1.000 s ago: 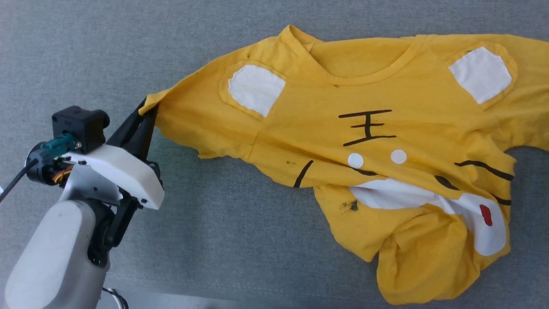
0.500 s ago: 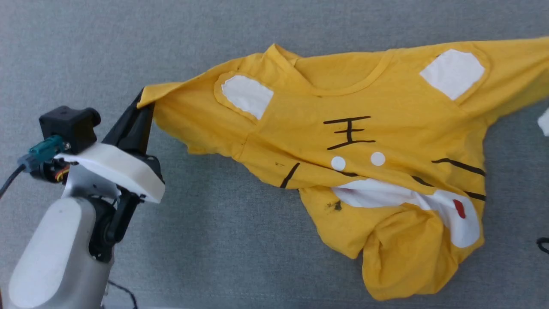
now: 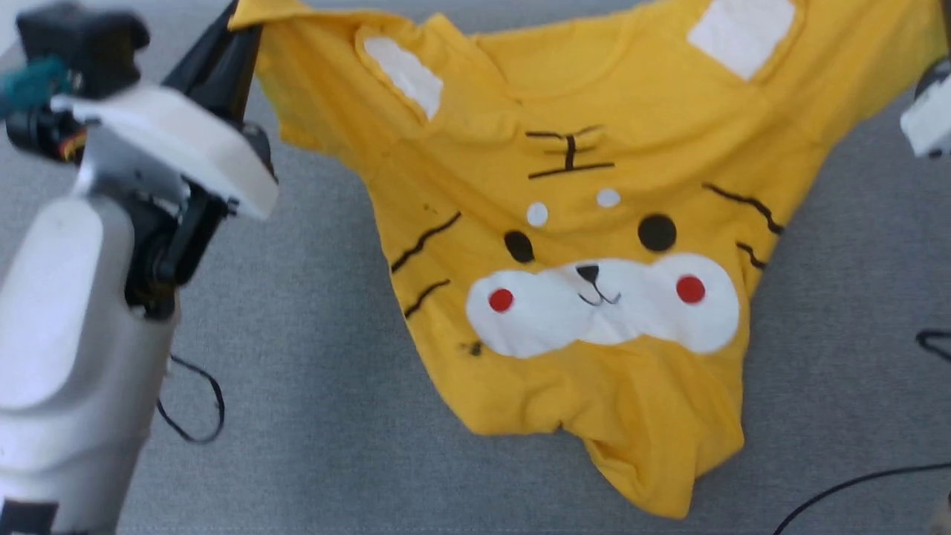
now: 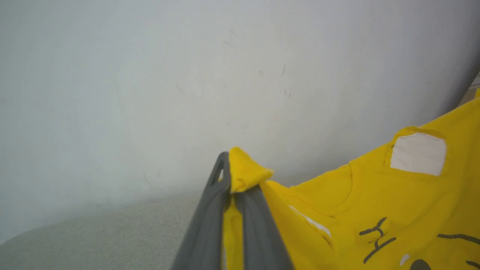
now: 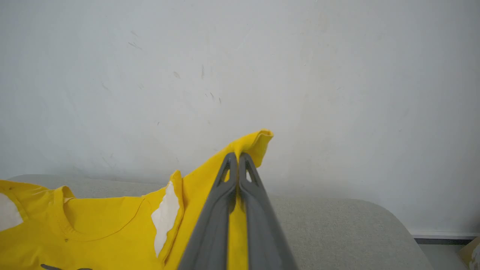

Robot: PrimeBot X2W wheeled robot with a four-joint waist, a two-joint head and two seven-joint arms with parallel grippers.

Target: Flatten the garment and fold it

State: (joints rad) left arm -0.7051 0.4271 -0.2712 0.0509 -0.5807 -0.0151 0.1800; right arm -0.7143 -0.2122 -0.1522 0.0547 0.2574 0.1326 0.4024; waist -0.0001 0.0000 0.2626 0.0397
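Observation:
The garment (image 3: pixel 579 223), a bright yellow T-shirt with a tiger face, hangs stretched between both arms above the grey surface, print facing me, its crumpled hem drooping at the bottom. My left gripper (image 3: pixel 241 26) is shut on the garment's left sleeve end at the head view's top left. In the left wrist view the sleeve tip (image 4: pixel 245 174) sticks out past the closed left gripper (image 4: pixel 232 176). My right gripper (image 5: pixel 237 157) is shut on the other sleeve end (image 5: pixel 257 144); a pale part of that arm (image 3: pixel 925 122) shows at the head view's right edge.
A grey fabric-covered surface (image 3: pixel 312 357) lies under the shirt. A thin black cable (image 3: pixel 197 405) loops beside my left arm, another cable (image 3: pixel 854 487) runs at the lower right. A pale wall (image 4: pixel 187 82) rises behind the surface.
Both arms have raised the shirt off the surface. The folded lower part has dropped open, so the whole tiger face now shows. The head view has also shifted.

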